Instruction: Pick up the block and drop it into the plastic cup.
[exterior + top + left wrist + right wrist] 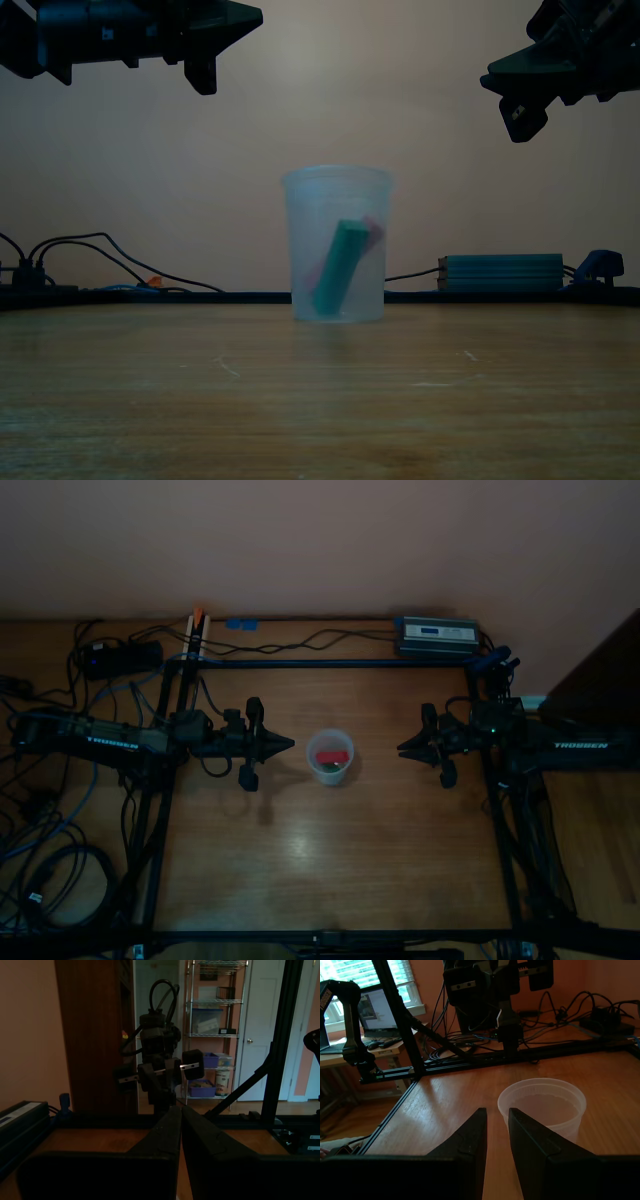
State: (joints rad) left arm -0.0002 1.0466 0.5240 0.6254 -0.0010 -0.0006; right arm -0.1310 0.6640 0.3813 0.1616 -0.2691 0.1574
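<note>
You can read "TROSSEN" in white on both arms in the top view: left-side arm (pixel 112 744) & right-side arm (pixel 580 746). No other text is legible.

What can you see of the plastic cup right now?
The plastic cup is translucent, whitish, with a round rim, standing upright on the wooden table midway between the two grippers, touching neither. Inside, a red block and a green piece lean against its wall.
</note>
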